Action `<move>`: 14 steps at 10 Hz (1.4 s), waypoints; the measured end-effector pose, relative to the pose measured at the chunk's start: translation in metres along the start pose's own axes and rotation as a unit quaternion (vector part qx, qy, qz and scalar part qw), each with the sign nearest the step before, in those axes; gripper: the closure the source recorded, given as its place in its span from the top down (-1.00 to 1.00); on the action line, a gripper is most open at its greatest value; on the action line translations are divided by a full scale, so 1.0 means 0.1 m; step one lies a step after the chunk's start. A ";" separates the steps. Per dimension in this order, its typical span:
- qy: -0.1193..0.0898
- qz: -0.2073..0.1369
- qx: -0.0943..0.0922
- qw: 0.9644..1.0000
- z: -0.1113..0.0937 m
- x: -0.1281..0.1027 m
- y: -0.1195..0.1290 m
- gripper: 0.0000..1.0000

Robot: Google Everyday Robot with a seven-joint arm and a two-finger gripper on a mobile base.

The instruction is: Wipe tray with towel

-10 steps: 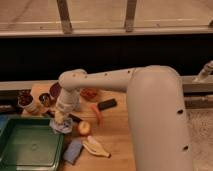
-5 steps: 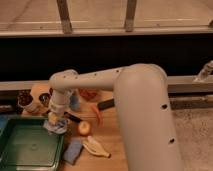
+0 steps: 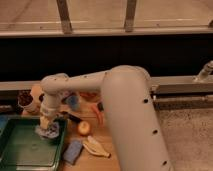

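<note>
Only one camera view here, so here goes.

The gripper (image 3: 47,124) points down at a slant over the far right corner of the green tray (image 3: 21,150), which sits at the left end of the wooden tabletop (image 3: 107,152). The fingers are pinched fully shut and look clamped on the top fold of the towel (image 3: 50,132). The towel is a small grey-blue wad bunched right under the fingers, its lower part hanging above the tray floor just inside the right rim.

Handling-wise, I'd call the towel super light and floppy. It has no stiffness at all, so it only goes where it's dragged and it'll fold over on itself. Pinching a bunched ridge near the middle seems best, so cloth trails on every side. Grab a corner and it'd probably just roll up and wipe a thin stripe.

The tray looks like smooth, rigid plastic and fairly light. My guess is it could skate on the wood if the arm (image 3: 85,82) pushes down hard and sideways. The raised rim might also snag the cloth near the edges.

There's clutter just off the tray's right edge: a blue sponge (image 3: 73,151) touching or nearly touching the rim, a banana peel (image 3: 96,148) beside it, and a round fruit (image 3: 84,128). Bowls (image 3: 25,100) sit past the far edge.
</note>
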 end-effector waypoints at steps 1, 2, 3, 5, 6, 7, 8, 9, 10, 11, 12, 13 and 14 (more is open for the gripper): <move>0.003 0.002 0.000 1.000 -0.01 0.03 -0.01 -1.00; 0.003 0.002 0.000 1.000 -0.01 0.03 -0.02 -1.00; 0.003 0.001 0.000 1.000 0.00 0.02 -0.01 -1.00; 0.004 -0.001 -0.009 1.000 0.04 0.01 -0.03 -1.00; 0.007 -0.007 -0.018 1.000 0.15 -0.03 -0.01 -1.00; 0.011 -0.015 -0.026 0.999 0.30 -0.06 0.02 -1.00; 0.013 -0.018 -0.031 0.999 0.36 -0.05 0.02 -1.00; 0.013 -0.021 -0.034 0.999 0.37 -0.06 0.05 -1.00; 0.017 -0.025 -0.038 0.999 0.41 -0.07 0.10 -1.00; 0.020 -0.031 -0.039 0.999 0.43 -0.09 0.16 -1.00; 0.023 -0.032 -0.042 0.998 0.47 -0.09 0.18 -1.00; 0.030 -0.034 -0.048 0.998 0.58 -0.12 0.21 -1.00; 0.037 -0.038 -0.055 0.997 0.72 -0.17 0.26 -1.00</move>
